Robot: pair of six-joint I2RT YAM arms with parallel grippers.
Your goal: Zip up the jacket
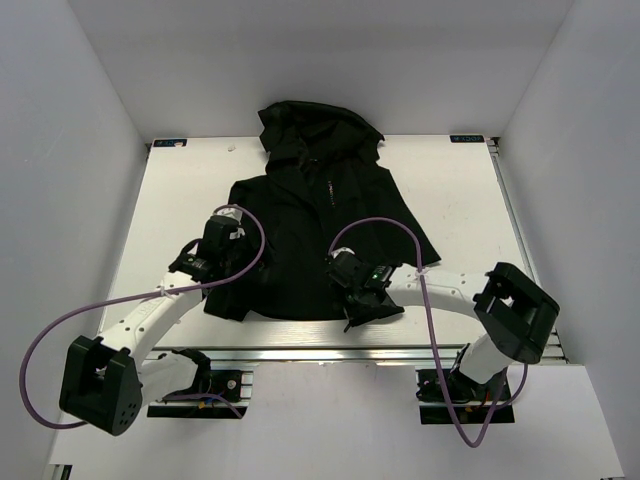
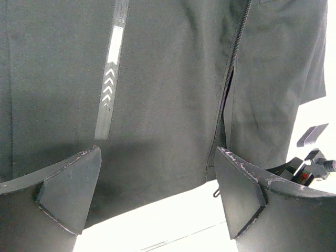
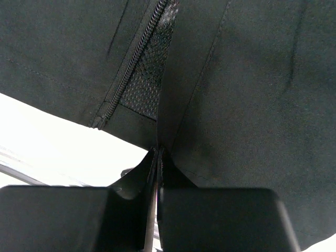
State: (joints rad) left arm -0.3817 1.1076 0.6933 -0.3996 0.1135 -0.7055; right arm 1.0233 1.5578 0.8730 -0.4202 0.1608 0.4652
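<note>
The white counter was closed in by white panels on three sides. The black hooded jacket lay spread front-up across its middle. Bare counter showed as a broad band on either side of the jacket. Between the jacket's hem and the counter's near edge only a narrow strip was left. The hood reached the counter's far edge and bunched against the back panel. One sleeve fanned out from the jacket toward the right arm's side.

The left arm came in over the jacket's near corner on its own side, with a purple cable looping above it. Its jaws were spread wide just above the hem and held nothing; the front panel and the hem edge showed between them. The right arm reached across to the jacket's hem near the centre front. Its jaws were closed tight, pinching a fold of the jacket's front edge right at the hem.

The zipper ran up the jacket's centre. At the hem its two sides stood apart, baring black mesh lining beside the teeth. A pale strip with chevrons ran alongside the zipper on the jacket's front.
</note>
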